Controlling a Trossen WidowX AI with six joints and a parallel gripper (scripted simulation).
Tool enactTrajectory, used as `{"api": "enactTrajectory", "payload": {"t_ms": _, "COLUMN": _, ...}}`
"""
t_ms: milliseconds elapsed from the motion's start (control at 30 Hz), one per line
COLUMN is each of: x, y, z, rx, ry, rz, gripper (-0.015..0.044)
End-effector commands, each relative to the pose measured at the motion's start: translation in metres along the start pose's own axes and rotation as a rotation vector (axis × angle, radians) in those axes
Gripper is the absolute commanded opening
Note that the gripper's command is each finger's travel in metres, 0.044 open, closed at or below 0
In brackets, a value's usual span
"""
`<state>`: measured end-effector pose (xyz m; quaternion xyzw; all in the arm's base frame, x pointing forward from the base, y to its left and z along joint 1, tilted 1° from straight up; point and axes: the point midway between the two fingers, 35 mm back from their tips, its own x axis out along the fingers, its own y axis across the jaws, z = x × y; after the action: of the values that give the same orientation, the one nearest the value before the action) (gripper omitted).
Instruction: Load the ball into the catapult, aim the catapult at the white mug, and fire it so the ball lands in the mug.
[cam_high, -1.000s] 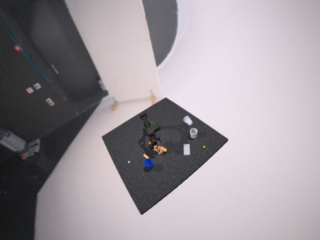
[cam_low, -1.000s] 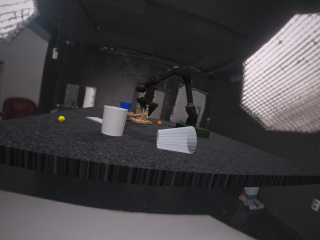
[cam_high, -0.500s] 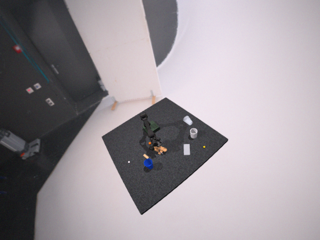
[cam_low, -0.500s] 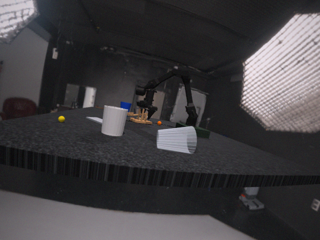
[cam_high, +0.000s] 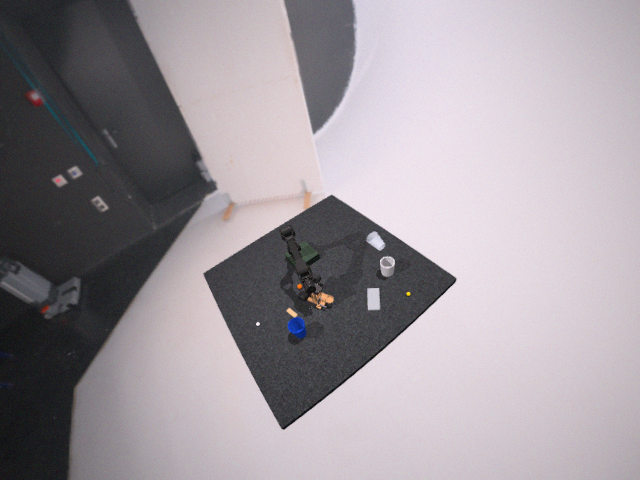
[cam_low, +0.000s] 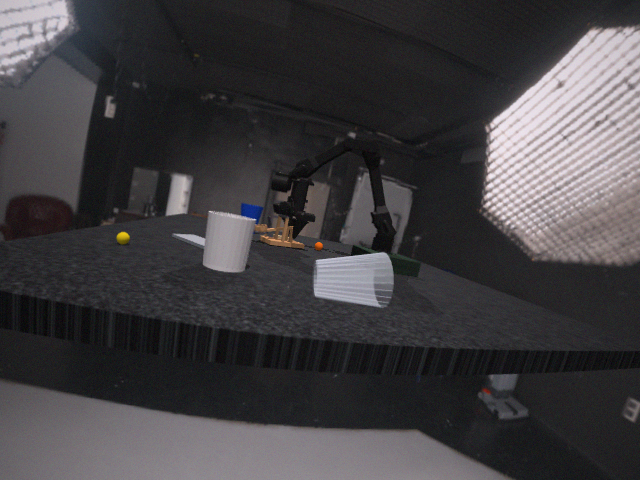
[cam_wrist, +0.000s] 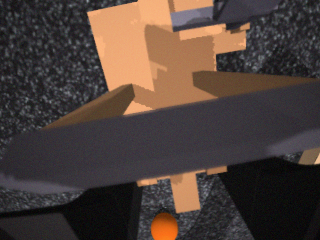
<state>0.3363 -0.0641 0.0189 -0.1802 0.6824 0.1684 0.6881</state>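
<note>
The wooden catapult (cam_high: 321, 300) (cam_low: 279, 240) (cam_wrist: 165, 60) stands near the middle of the dark mat (cam_high: 310, 382). My gripper (cam_high: 314, 290) (cam_low: 290, 219) (cam_wrist: 174, 146) is down over it, its fingers on either side, shut on the catapult's frame. In the wrist view the catapult's grey crossbar fills the frame. The orange ball (cam_high: 299, 285) (cam_low: 318, 245) (cam_wrist: 164, 227) lies on the mat just beside the catapult, apart from the fingers. The white mug (cam_high: 387, 266) (cam_low: 227, 241) stands upright, some way to the right of the catapult in the top view.
A white cup (cam_high: 375, 239) (cam_low: 354, 279) lies tipped on its side behind the mug. There are also a blue cup (cam_high: 296, 327) (cam_low: 251, 210), a small wooden block (cam_high: 292, 312), a grey flat plate (cam_high: 373, 298) (cam_low: 189, 239), a yellow ball (cam_high: 408, 293) (cam_low: 123, 237), a white ball (cam_high: 257, 323) and a green block (cam_high: 310, 252) (cam_low: 405, 264).
</note>
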Motion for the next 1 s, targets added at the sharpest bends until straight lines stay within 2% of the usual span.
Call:
{"api": "enactTrajectory", "payload": {"t_ms": 0, "x": 0.000, "y": -0.001, "z": 0.000, "rx": 0.000, "ry": -0.001, "rz": -0.005, "gripper": 0.0151}}
{"api": "enactTrajectory", "payload": {"t_ms": 100, "x": 0.000, "y": -0.001, "z": 0.000, "rx": 0.000, "ry": -0.001, "rz": -0.005, "gripper": 0.0131}}
{"api": "enactTrajectory", "payload": {"t_ms": 167, "x": -0.011, "y": -0.001, "z": 0.001, "rx": 0.000, "ry": -0.001, "rz": -0.004, "gripper": 0.0078}}
{"api": "enactTrajectory", "payload": {"t_ms": 267, "x": -0.047, "y": 0.000, "z": 0.000, "rx": 0.000, "ry": 0.000, "rz": 0.000, "gripper": 0.0000}}
{"api": "enactTrajectory", "payload": {"t_ms": 467, "x": -0.050, "y": 0.015, "z": 0.009, "rx": 0.052, "ry": -0.001, "rz": 0.001, "gripper": 0.0000}}
{"api": "enactTrajectory", "payload": {"t_ms": 733, "x": -0.051, "y": 0.100, "z": 0.040, "rx": 0.329, "ry": -0.005, "rz": 0.009, "gripper": 0.0000}}
{"api": "enactTrajectory", "payload": {"t_ms": 967, "x": -0.051, "y": 0.178, "z": 0.049, "rx": 0.573, "ry": -0.003, "rz": 0.017, "gripper": 0.0000}}
